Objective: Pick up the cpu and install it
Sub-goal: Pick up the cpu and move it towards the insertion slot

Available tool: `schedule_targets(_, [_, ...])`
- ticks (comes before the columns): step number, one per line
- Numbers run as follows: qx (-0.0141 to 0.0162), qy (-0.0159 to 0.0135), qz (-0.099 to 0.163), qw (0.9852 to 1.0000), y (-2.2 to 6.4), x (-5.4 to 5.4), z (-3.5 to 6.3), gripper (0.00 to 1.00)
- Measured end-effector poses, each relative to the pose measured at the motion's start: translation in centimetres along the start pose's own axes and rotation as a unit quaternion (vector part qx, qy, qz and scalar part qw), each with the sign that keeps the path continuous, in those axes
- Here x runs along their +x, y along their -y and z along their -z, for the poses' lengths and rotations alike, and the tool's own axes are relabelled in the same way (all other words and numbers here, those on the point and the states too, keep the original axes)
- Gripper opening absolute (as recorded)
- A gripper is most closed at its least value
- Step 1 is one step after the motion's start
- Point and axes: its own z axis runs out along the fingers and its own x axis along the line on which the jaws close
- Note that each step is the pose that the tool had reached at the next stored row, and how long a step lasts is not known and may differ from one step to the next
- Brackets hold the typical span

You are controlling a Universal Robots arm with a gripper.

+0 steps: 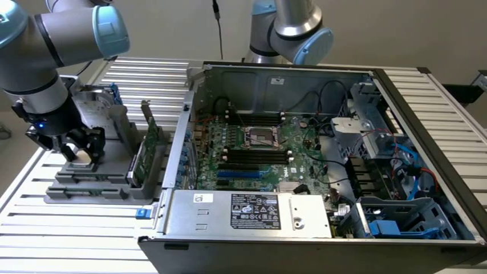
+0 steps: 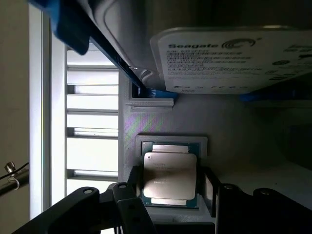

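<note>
The cpu [image 2: 169, 175], a small flat square chip with a silvery top, lies in a recess of the grey holder [image 2: 161, 122]. My gripper [image 2: 178, 209] hangs open just above it, with one black finger [image 2: 127, 207] on either side of the chip and neither touching it. In the exterior view my gripper [image 1: 81, 152] is low over the grey holder [image 1: 91, 185] at that view's left. The metal-framed socket [image 1: 263, 137] sits in the middle of the motherboard inside the open computer case [image 1: 320, 228].
A silver hard drive [image 2: 229, 63] in a blue bracket stands close behind the cpu. A thin green circuit card [image 1: 149, 151] stands upright in the holder, between my gripper and the case wall. Cables and a drive cage [image 1: 380, 165] crowd the case's right side.
</note>
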Motion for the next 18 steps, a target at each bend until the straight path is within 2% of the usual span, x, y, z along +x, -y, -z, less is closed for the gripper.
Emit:
schedule_targets(3, [0.0000, -0.0001, 0.000, 1.0000, 0.00, 0.0, 0.01, 0.55])
schedule_targets(11, [-0.0001, 0.0001, 0.000, 1.0000, -0.01, 0.0, 0.09, 0.55])
schedule_targets(18, [0.0000, -0.0001, 0.000, 1.0000, -0.09, 0.1, 1.70, 0.55])
